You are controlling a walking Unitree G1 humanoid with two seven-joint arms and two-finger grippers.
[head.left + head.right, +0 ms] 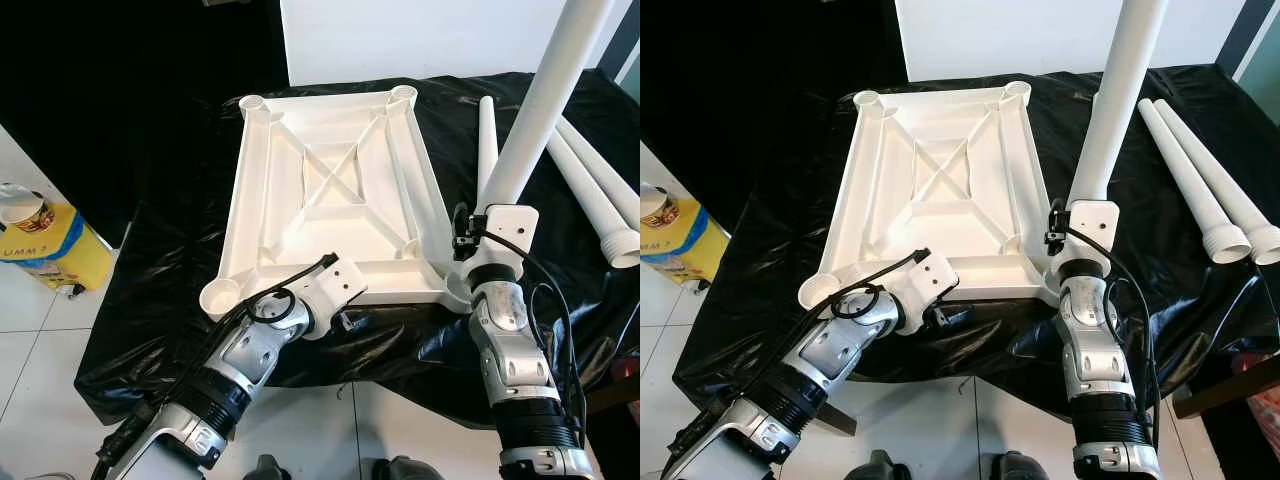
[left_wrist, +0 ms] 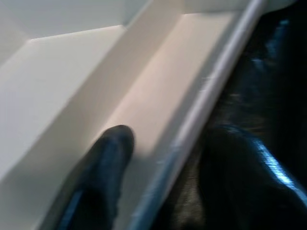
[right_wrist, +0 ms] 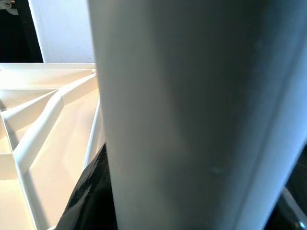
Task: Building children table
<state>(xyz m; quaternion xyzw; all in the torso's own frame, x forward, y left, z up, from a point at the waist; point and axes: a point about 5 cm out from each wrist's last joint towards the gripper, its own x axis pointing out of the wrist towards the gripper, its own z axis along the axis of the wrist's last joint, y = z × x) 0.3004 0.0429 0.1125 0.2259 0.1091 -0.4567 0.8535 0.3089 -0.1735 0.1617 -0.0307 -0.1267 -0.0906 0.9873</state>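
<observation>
A white table top (image 1: 330,150) lies upside down on a black sheet, with a round socket at each corner. My right gripper (image 1: 497,200) is shut on a white table leg (image 1: 545,100), which it holds nearly upright above the near right corner socket (image 1: 455,290). The wrist hides the leg's lower end. In the right wrist view the leg (image 3: 192,115) is very close. My left gripper (image 1: 345,297) is at the top's near edge. One black finger (image 2: 105,172) lies inside the rim channel and the gripper is open around the rim.
Three spare white legs (image 1: 590,170) lie on the black sheet (image 1: 170,300) to the right of the table top. A yellow box (image 1: 45,245) stands on the tiled floor at the left. A white board (image 1: 420,35) stands behind the table top.
</observation>
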